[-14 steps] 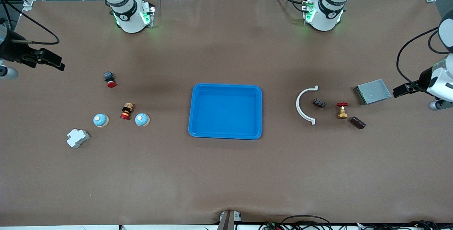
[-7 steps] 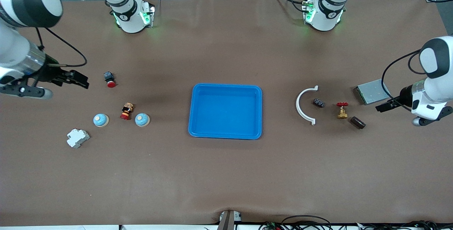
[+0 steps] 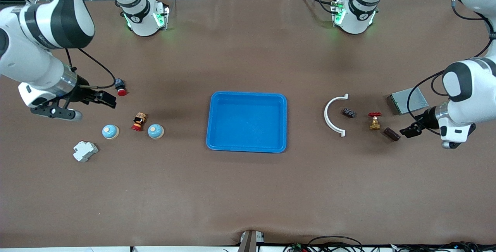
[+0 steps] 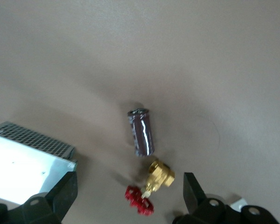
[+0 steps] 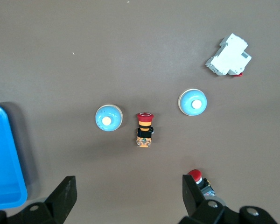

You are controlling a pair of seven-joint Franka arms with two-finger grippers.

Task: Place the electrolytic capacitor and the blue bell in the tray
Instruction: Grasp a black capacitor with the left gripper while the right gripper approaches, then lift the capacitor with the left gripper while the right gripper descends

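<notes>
left arm: reaches in from its end of the table, wrist bent down | left gripper (image 3: 408, 131): low, fingers spread apart, holding nothing | right arm: elbow high, forearm angled down | right gripper (image 3: 107, 99): fingers spread, holding nothing

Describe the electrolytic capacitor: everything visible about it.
The electrolytic capacitor is a small dark brown cylinder with a glossy sleeve and a crimped grey end cap, seen best in the left wrist view. It lies on its side on the brown table, toward the left arm's end, beside the brass valve with the red handwheel but not touching it. Nothing holds it; the left claw is open close beside it.
</notes>
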